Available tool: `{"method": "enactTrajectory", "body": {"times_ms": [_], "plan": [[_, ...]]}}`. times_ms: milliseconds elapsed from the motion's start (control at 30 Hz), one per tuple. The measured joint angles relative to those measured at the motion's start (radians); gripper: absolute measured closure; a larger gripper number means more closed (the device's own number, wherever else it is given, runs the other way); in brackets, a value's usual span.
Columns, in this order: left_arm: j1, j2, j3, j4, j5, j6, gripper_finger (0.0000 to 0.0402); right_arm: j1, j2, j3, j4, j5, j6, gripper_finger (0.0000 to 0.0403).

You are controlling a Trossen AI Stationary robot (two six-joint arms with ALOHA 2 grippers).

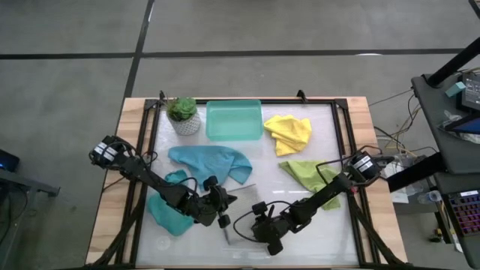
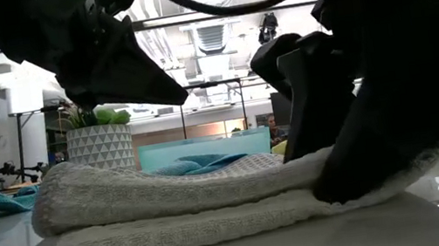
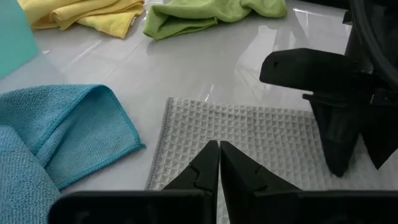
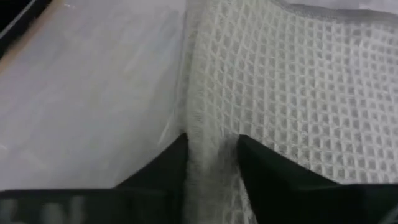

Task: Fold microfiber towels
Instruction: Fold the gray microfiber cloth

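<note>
A light grey waffle towel (image 2: 180, 209) lies folded in two layers at the table's near middle; it also shows in the high view (image 1: 241, 201). My right gripper (image 4: 211, 155) is closing on it at its right end (image 2: 343, 178). My left gripper (image 3: 219, 163) is shut and empty, over the towel's left part (image 2: 131, 66) with a gap below it. Two teal towels (image 1: 210, 160) (image 1: 171, 211), a yellow towel (image 1: 289, 132) and a lime green towel (image 1: 311, 176) lie crumpled on the table. My right gripper has a raised ridge of the grey towel's edge (image 4: 210, 134) between its two parted fingers. It comes slanting down from the table's right side. The towel's right end (image 2: 404, 169) lies on the table under the fingers, and the rest lies flat in two layers.
A teal tray (image 1: 234, 120) and a potted plant (image 1: 184, 116) stand at the far edge. The nearest teal towel (image 3: 68, 134) lies just left of the grey one. Bare table shows near the front edge (image 1: 315, 240).
</note>
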Motion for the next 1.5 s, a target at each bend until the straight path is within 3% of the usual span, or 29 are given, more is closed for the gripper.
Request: {"method": "enactTrajectory", "body": {"times_ms": [167, 233, 533, 1000, 1500], "plan": [[0.002, 0.0, 0.0, -0.004, 0.0, 0.002, 0.0402, -0.001, -0.014, -0.002, -0.008, 0.003, -0.1, 0.0375], [0.002, 0.0, -0.004, -0.003, 0.002, 0.003, 0.0402, -0.002, -0.03, -0.002, -0.023, 0.005, -0.123, 0.0387], [0.002, 0.0, -0.051, -0.006, 0.008, -0.006, 0.0402, -0.003, -0.133, -0.003, -0.144, -0.002, -0.12, 0.0389], [0.001, 0.0, -0.064, -0.004, 0.012, -0.005, 0.0402, -0.003, -0.161, -0.003, -0.187, -0.219, -0.058, 0.039], [0.001, 0.07, -0.082, 0.007, 0.014, -0.005, 0.0402, -0.038, -0.178, -0.003, -0.207, -0.242, -0.033, 0.039]]}}
